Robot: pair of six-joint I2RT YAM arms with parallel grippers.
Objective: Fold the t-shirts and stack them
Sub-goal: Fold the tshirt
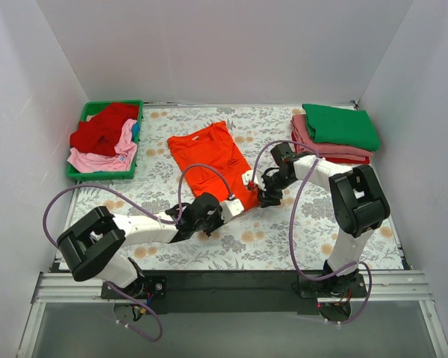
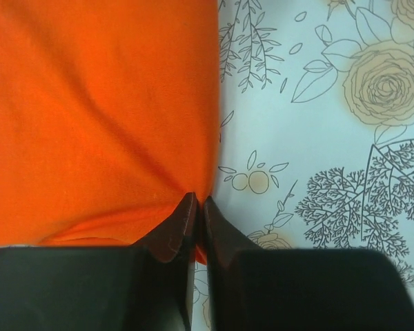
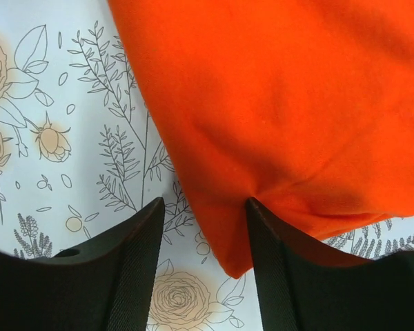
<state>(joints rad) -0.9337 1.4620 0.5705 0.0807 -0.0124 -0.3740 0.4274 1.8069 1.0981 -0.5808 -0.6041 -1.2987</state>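
Observation:
The bright orange t-shirt [image 1: 209,158] lies partly folded in the middle of the flowered table. My left gripper [image 1: 237,204] is at its near hem, shut on the cloth's edge in the left wrist view [image 2: 196,201], with orange cloth [image 2: 96,117] spread ahead. My right gripper [image 1: 266,197] is at the shirt's near right corner. In the right wrist view it is open [image 3: 203,201], the fingers either side of the orange corner [image 3: 276,117]. A stack of folded shirts stands at the back right: green [image 1: 342,125] on top, dusty pink [image 1: 310,136] and red below.
A green plastic tray [image 1: 75,174] at the back left holds loose red [image 1: 103,128] and light pink [image 1: 101,159] shirts. White walls close in the table on three sides. Purple cables loop over both arms.

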